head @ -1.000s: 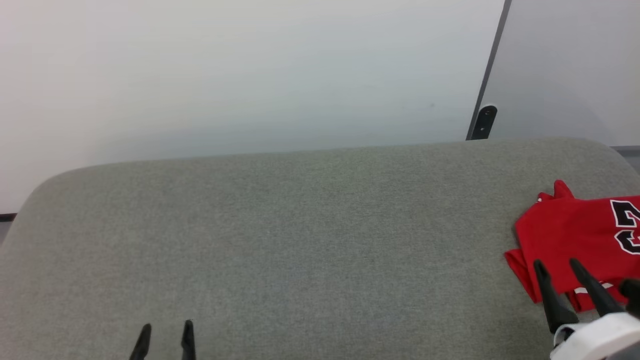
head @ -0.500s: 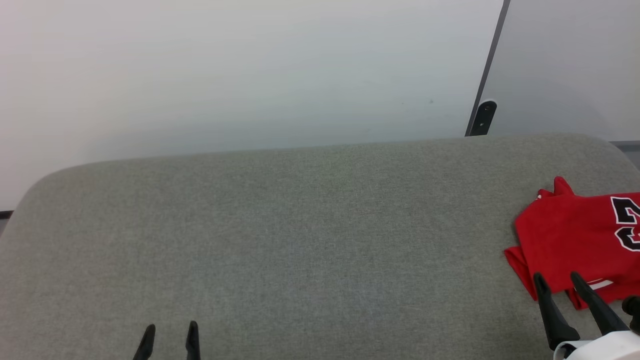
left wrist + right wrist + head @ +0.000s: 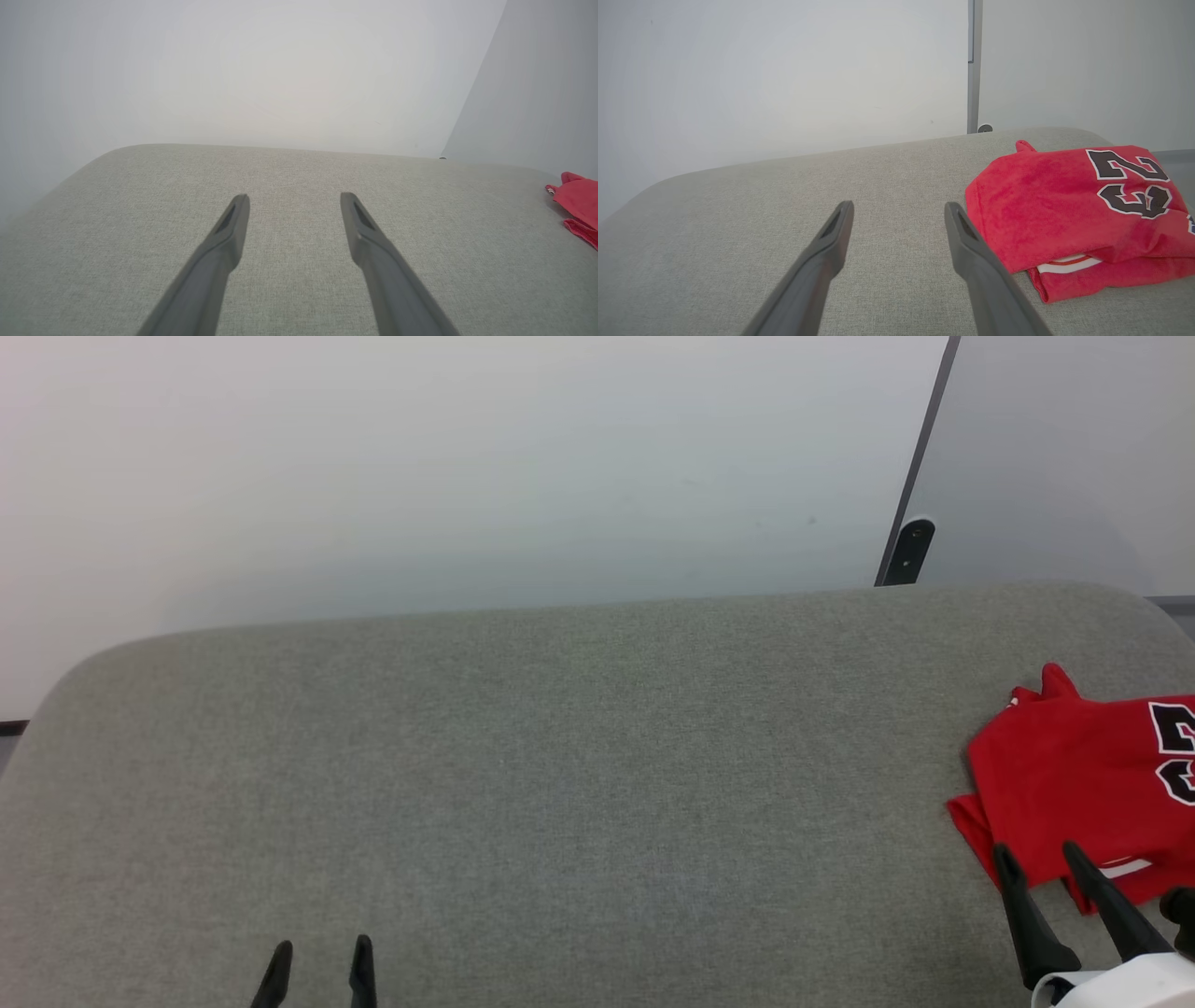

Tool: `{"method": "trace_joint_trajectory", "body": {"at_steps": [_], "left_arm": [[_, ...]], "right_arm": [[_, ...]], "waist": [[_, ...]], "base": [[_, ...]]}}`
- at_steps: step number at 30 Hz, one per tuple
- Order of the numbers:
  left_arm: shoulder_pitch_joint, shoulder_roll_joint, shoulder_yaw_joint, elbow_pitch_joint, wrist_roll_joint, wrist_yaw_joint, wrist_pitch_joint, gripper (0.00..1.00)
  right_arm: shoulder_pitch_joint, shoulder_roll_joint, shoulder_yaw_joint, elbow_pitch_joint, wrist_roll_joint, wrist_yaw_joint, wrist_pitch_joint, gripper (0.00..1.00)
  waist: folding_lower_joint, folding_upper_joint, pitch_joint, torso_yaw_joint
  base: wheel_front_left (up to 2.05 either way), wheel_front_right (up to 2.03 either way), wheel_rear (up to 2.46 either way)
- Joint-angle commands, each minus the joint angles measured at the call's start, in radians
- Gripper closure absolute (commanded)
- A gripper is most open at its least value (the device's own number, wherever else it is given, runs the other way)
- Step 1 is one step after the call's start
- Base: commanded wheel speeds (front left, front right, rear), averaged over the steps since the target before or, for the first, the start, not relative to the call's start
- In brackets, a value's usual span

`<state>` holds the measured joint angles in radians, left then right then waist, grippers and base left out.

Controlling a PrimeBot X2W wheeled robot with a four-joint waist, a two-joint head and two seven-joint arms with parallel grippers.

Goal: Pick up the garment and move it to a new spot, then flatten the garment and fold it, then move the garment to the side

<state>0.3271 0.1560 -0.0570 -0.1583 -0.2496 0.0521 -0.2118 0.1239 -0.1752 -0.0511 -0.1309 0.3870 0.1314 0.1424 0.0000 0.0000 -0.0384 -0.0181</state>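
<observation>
- Garment lay as a compact folded bundle at the right end of the grey padded surface. It was cut off by the right edge of the head view. The red face was up and the number 23 was readable in the right wrist view. A white-and-red striped edge showed under the near fold.
- Right gripper: fingers spread wide with nothing between them. The tips sat at the near left corner of the bundle. The wrist view put the garment to the right of the right-hand finger, not between the two. Contact with the cloth could not be judged.
- Left gripper: fingers parted and empty, raised over bare upholstery well apart from the garment. Its wrist view caught only a red corner far to the right.
- Key relation: the bundle lay ahead and to the right of the right gripper. Its longer side seemed to run across the surface toward the right end, though the far end was out of frame. The right arm was clearly nearer.
- Judgement: the garment looked folded and set aside, so the task seemed near its end. Any further nudge would fall to the right arm, shifting rightward so the fold edge came between the fingers.
- Risk: catching only the top layer would open the fold.
</observation>
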Motion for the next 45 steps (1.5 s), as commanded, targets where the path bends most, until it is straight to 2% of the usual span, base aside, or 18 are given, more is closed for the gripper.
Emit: {"method": "trace_joint_trajectory", "body": {"at_steps": [1, 25, 26, 32, 45], "left_arm": [[-0.005, 0.002, -0.001, -0.002, -0.004, 0.002, 0.000, 0.00], [-0.015, 0.014, -0.013, 0.006, -0.014, 0.016, 0.001, 0.00], [-0.015, 0.015, -0.014, 0.006, -0.012, 0.016, -0.001, 1.00], [-0.006, -0.003, -0.022, 0.053, -0.022, 0.009, 0.011, 1.00], [-0.080, -0.007, -0.006, 0.112, -0.272, -0.024, 0.051, 1.00]], "right_arm": [[0.011, 0.004, 0.002, -0.002, -0.003, -0.002, 0.002, 0.00], [0.009, 0.011, 0.012, -0.015, -0.001, -0.002, 0.004, 0.00], [0.010, 0.011, 0.012, -0.015, 0.000, -0.002, 0.004, 1.00], [0.017, 0.023, 0.016, 0.044, 0.012, 0.000, 0.004, 1.00], [-0.028, 0.041, 0.002, 0.101, 0.224, 0.000, -0.002, 1.00]], "waist": [[0.0000, 0.0000, 0.001, 0.000], [0.0000, 0.0000, 0.011, -0.005], [0.0000, 0.0000, 0.011, -0.005], [0.0000, 0.0000, 0.012, -0.005], [0.0000, 0.0000, 0.015, -0.002]], "base": [[0.00, 0.00, 0.00], [0.00, 0.00, 0.00], [0.00, 0.00, 0.00], [0.00, 0.00, 0.00], [0.00, 0.00, 0.00]]}}
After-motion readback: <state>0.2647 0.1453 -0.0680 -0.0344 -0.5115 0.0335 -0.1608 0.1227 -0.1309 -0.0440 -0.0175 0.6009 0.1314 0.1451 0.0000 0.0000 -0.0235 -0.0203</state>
